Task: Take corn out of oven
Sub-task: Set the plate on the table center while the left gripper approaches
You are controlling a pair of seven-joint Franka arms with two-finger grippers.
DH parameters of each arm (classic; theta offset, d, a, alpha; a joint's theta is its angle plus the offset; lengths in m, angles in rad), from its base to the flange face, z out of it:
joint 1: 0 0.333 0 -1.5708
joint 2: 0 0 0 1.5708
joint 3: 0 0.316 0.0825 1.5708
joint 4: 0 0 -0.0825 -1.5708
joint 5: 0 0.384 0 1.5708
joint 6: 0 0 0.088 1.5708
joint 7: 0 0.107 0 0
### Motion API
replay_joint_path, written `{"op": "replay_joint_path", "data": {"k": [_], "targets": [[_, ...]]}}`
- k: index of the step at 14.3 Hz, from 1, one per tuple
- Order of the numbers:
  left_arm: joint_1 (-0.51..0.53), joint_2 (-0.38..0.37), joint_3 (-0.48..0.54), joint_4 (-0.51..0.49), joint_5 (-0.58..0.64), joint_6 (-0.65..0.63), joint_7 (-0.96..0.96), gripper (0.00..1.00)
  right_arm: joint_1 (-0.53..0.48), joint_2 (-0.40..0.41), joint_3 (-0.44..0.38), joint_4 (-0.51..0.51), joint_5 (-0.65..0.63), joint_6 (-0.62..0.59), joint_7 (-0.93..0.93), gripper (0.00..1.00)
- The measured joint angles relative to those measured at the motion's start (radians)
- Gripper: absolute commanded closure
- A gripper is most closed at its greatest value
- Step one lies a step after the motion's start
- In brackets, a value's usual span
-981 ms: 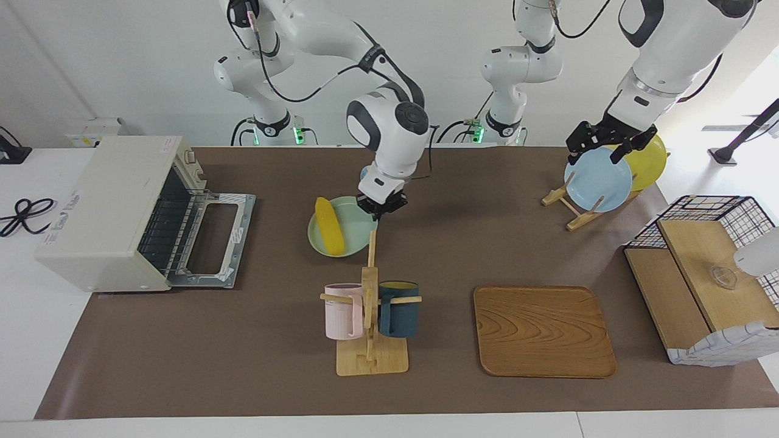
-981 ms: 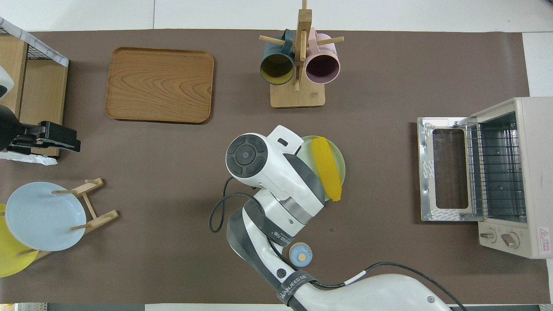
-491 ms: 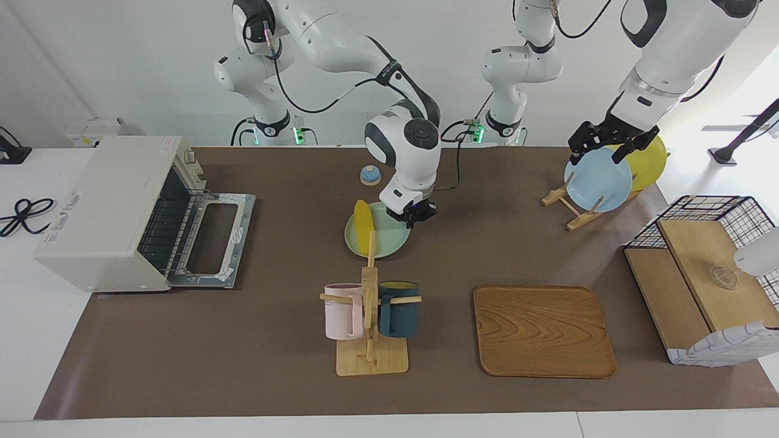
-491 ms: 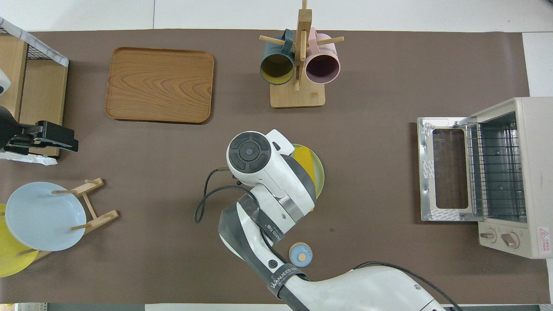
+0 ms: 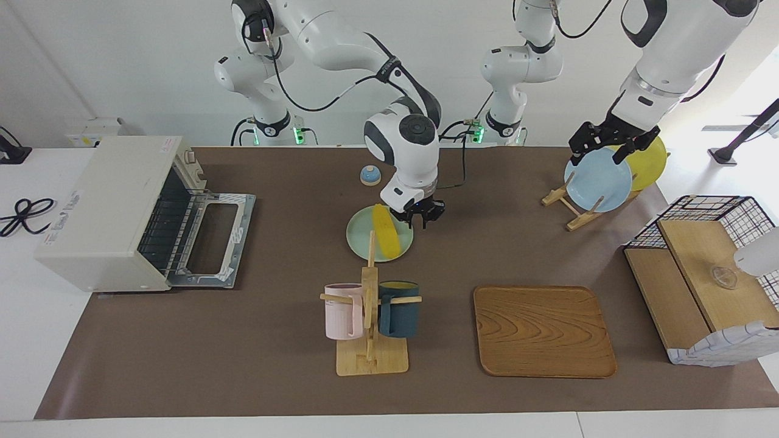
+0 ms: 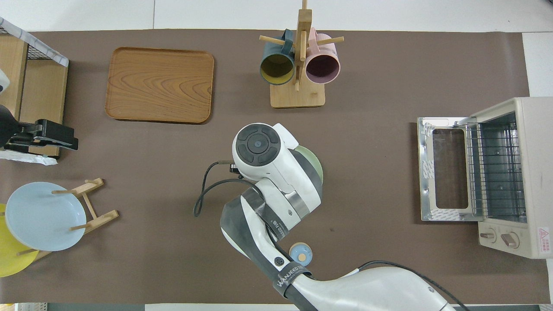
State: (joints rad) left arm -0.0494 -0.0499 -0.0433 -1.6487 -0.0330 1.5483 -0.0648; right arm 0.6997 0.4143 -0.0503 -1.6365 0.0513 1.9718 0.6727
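Observation:
The yellow corn (image 5: 385, 237) lies on a pale green plate (image 5: 360, 236) in the middle of the table, outside the oven. The off-white oven (image 5: 115, 210) stands at the right arm's end with its glass door (image 5: 213, 238) folded down and its rack bare. My right gripper (image 5: 422, 218) hangs low beside the plate's rim, fingers apart, holding nothing. In the overhead view the right arm hides the corn; only the plate's rim (image 6: 316, 162) shows there, and the oven (image 6: 518, 172) stands open. My left gripper (image 5: 608, 146) waits open over the plate rack.
A mug rack (image 5: 371, 316) with two mugs stands just farther from the robots than the green plate. A wooden tray (image 5: 541, 331) lies beside the rack. A blue plate (image 5: 597, 179) and a yellow plate (image 5: 648, 161) lean in a stand. A wire-and-wood basket (image 5: 706, 280) stands at the left arm's end. A small blue disc (image 5: 370, 175) lies near the robots.
The green plate with the corn slid toward the left arm's end, pulled by my right gripper at its rim. That gripper has now spread its fingers off the rim. The left arm stayed put.

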Motion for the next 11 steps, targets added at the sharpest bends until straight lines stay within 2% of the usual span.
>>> {"op": "replay_joint_path", "data": {"k": [2,3,5,7,11], "targets": [[-0.012,-0.004,-0.005,-0.027,-0.001,0.026,-0.013,0.00,-0.060,-0.067,-0.001,-0.035,-0.069,-0.093,-0.040,0.93],[-0.033,-0.005,-0.006,-0.045,-0.003,0.043,-0.034,0.00,-0.098,-0.109,-0.002,-0.087,-0.079,-0.102,-0.067,1.00],[-0.098,-0.007,-0.008,-0.087,-0.004,0.091,-0.099,0.00,-0.173,-0.177,-0.003,-0.207,-0.081,-0.075,-0.109,1.00],[-0.186,-0.007,-0.012,-0.145,-0.004,0.174,-0.182,0.00,-0.235,-0.208,-0.003,-0.304,-0.086,-0.004,-0.136,1.00],[-0.361,0.011,-0.017,-0.272,-0.015,0.354,-0.300,0.00,-0.361,-0.214,-0.005,-0.375,-0.101,0.050,-0.240,1.00]]}}
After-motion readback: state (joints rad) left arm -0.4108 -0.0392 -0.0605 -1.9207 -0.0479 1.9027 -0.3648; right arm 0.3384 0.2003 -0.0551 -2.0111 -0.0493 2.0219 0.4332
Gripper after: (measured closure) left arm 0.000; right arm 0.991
